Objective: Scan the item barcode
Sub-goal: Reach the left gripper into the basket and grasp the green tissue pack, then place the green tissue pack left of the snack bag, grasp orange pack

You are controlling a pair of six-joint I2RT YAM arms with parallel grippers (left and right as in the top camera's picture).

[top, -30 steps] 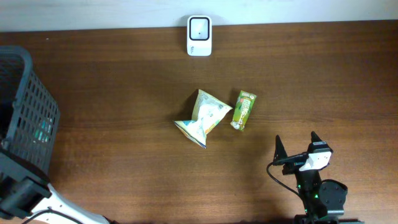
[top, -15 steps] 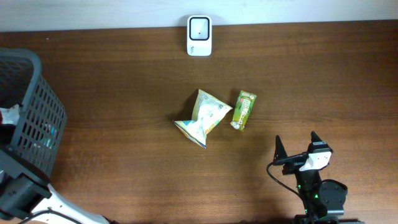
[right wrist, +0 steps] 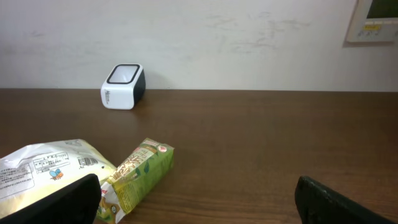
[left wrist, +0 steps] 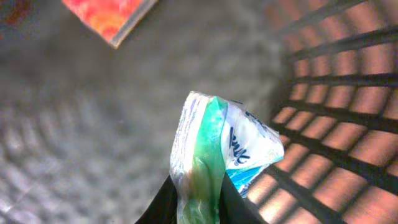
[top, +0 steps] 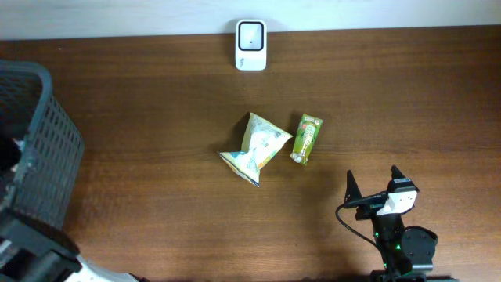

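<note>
Inside the basket [left wrist: 336,124], from the left wrist: white-green-blue packet [left wrist: 217,149], crumpled, standing roughly upright. Lower end pinched between the two dark fingers [left wrist: 158,205] of the left gripper [left wrist: 198,208]. Jaws clamped on that lower end, one on each side, pressing into the film. Upper part of the white-green-blue packet free above the jaws, leaning toward the basket's slatted wall; contact with the wall not clear. No barcode made out on the face showing. Grey basket floor behind it. Red-orange packet [left wrist: 109,18] flat on that floor, well apart from the clamped one.

From overhead: dark mesh basket [top: 47,133] on the wooden table [top: 156,196]. Left arm [top: 31,254] just beside the basket's near side; its gripper not made out through the mesh.

White barcode scanner [top: 250,45] [right wrist: 123,86] well apart from the basket, at the table's far edge. Pale snack bag [top: 256,149] [right wrist: 43,168] and green packet [top: 307,138] [right wrist: 140,174] side by side, also well apart from the basket, between it and the right gripper [top: 373,175] [right wrist: 199,208].

Right gripper farthest from the basket. Jaws spread wide, nothing between them, pointed toward the green packet and the barcode scanner.
</note>
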